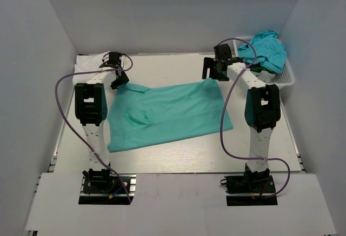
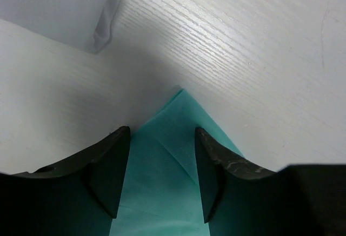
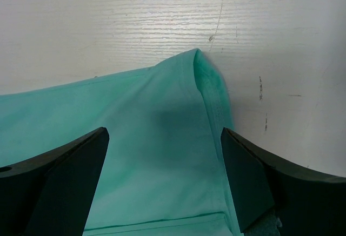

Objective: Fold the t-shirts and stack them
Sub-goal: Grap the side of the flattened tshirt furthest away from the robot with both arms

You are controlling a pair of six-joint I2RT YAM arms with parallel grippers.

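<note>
Lying spread flat on the table (image 1: 259,149) between the arms, the mint t-shirt (image 1: 167,114) looks light, limp and quick to wrinkle. It is probably best pinched at its far corners, where the hems give a firmer bite. The left gripper (image 2: 162,174) straddles the far left corner with jaws partly apart, clamping nothing; whether its tips touch the cloth cannot be told. The right gripper (image 3: 165,182) hangs over the far right corner, jaws spread wide and empty.
</note>
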